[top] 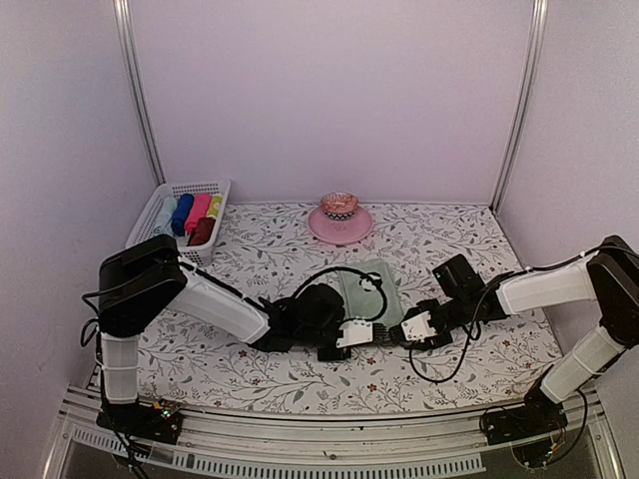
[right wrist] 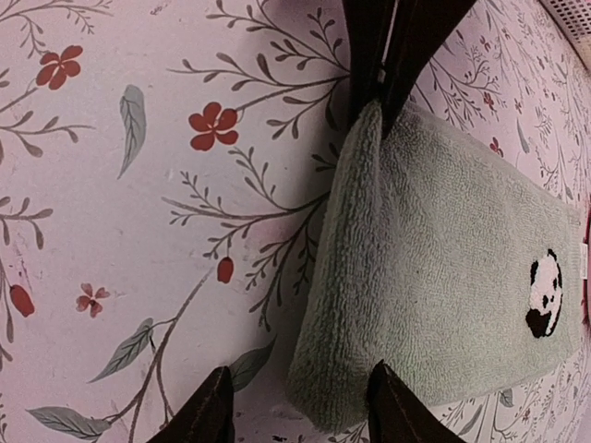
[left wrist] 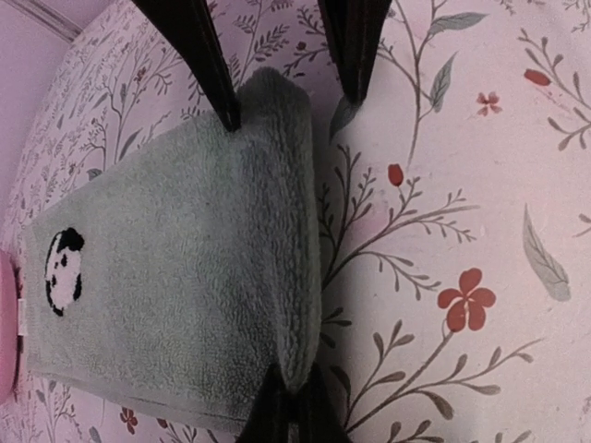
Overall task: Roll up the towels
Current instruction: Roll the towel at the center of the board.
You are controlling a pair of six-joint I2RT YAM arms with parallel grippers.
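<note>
The floral table cover (top: 300, 384) spans the whole table. A white basket (top: 160, 205) sits at its back-left corner and holds rolled cloths, among them the dark red towel (top: 202, 232). The sage green towel (top: 361, 299) lies flat mid-cover, toward the near edge. A pink dish (top: 339, 228) stands behind it. The left gripper (left wrist: 291, 401) is pinched together on the towel's near-left corner. The right gripper (right wrist: 300, 369) stands with jaws apart, straddling the near-right corner. A panda motif (left wrist: 63, 269) marks the towel's far end.
</note>
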